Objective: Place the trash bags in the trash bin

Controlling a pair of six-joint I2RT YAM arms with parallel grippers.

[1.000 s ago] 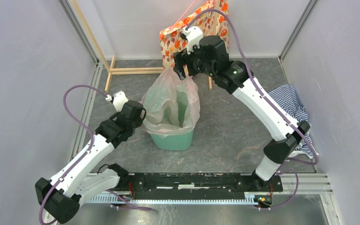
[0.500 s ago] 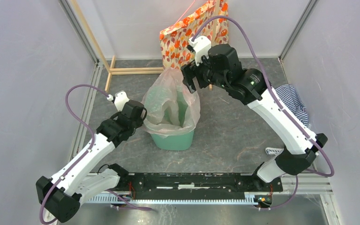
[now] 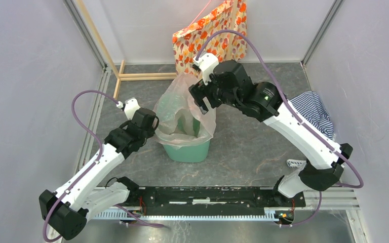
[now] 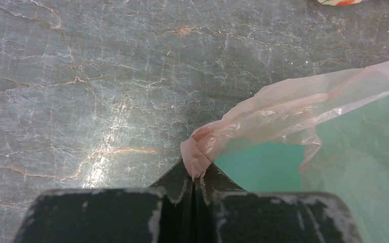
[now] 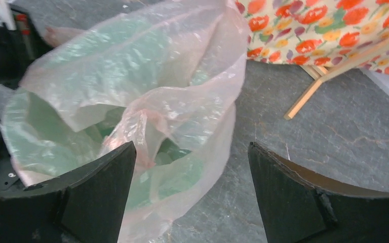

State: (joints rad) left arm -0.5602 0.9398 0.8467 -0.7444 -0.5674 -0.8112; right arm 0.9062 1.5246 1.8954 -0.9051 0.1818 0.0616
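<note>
**Bag draped in bin; far edge loose beneath the open right jaws**

The trash bin stood at the middle of the counter, with the thin pinkish trash bag billowing up out of its mouth, partly inside and partly heaped above the rim. The left jaws were pressed together on a bunched corner of the film at the bin's left side. The right jaws were spread wide and held nothing, hovering above the bag's far right edge.

The next move would likely turn on that edge. It lay just below the right jaws and toward their left finger, and the right arm was much the nearer. The bag's mouth ran roughly from the left arm's pinch across to that far side.

Only the left wrist view showed the pinch itself, a tight wad of film right at the fingertips. The right wrist view showed a loose fold rising between the spread jaws, green showing through it, with the floral bag and a wooden stick behind. Only the overhead view took in both arms and the bin's outer wall.
</note>
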